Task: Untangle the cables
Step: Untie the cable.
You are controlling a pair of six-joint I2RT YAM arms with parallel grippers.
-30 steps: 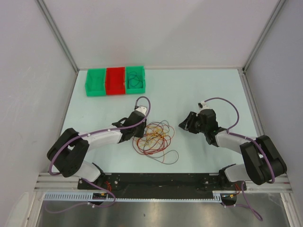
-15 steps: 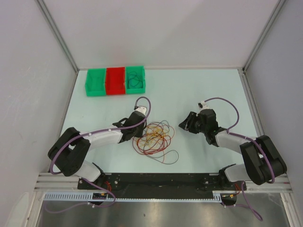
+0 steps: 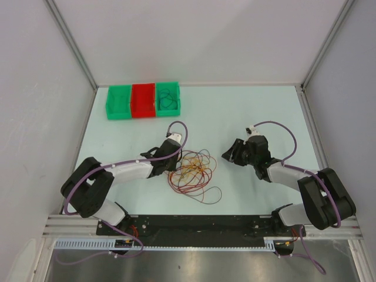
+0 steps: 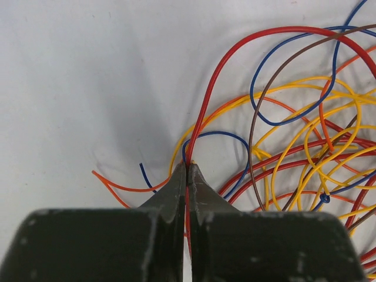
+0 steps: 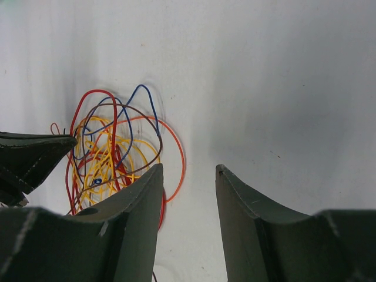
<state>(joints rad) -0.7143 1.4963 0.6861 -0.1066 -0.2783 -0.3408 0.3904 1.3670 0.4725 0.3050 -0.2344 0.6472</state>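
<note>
Cables [image 3: 191, 171] lie in one loose tangle on the table [image 3: 252, 111] between my arms. My left gripper [image 4: 187, 168] has just pinched shut on a red cable [image 4: 204, 111] at the tangle's left edge, so I judge it is ready to draw free. My right gripper [image 5: 188, 170] hangs part-open and empty beside the tangle. The surface is pale and matte, with grey walls [image 3: 35, 88] around it and three bins [image 3: 143, 100] at the far left.

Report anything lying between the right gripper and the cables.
Nothing visible does: only bare table separates the open right gripper from the cables. The left gripper, shut on a red cable, is at their far edge.
</note>
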